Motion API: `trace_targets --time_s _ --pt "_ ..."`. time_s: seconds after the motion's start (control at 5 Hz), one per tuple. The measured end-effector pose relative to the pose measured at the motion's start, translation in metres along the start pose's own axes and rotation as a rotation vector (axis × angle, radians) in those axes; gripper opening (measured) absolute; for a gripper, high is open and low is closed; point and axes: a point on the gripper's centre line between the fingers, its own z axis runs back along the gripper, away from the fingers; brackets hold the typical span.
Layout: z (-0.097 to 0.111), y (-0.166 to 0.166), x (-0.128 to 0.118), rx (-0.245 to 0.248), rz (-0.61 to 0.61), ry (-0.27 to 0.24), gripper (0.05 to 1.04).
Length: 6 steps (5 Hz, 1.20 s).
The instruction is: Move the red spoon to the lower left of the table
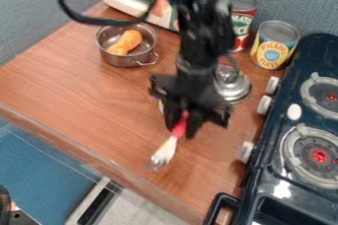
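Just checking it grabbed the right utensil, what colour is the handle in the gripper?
The handle is pinkish red, seen best in the camera view.

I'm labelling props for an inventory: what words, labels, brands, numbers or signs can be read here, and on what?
"MATO", on the red-and-white can; the start of the word is out of sight.
"PINEAPPLE", on the yellow can.
"SLICES", beneath it, blurred but likely.
Smaller print on both cans is too blurred to read.
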Motion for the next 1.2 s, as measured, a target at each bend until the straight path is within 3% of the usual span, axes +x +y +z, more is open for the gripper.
trace_targets --time_s 0.2,0.6,1.0,1.2 --pt "0.023 0.008 0.002 -0.033 0.025 -0.035 0.322" --pt "0.041 0.093 0.009 0.009 0.339 -0.041 0.322" --pt "0.025 0.188 0.022 0.065 0.575 -0.021 0.322" --pt "0.008 0.212 0.029 0.092 0.598 -0.015 0.322"
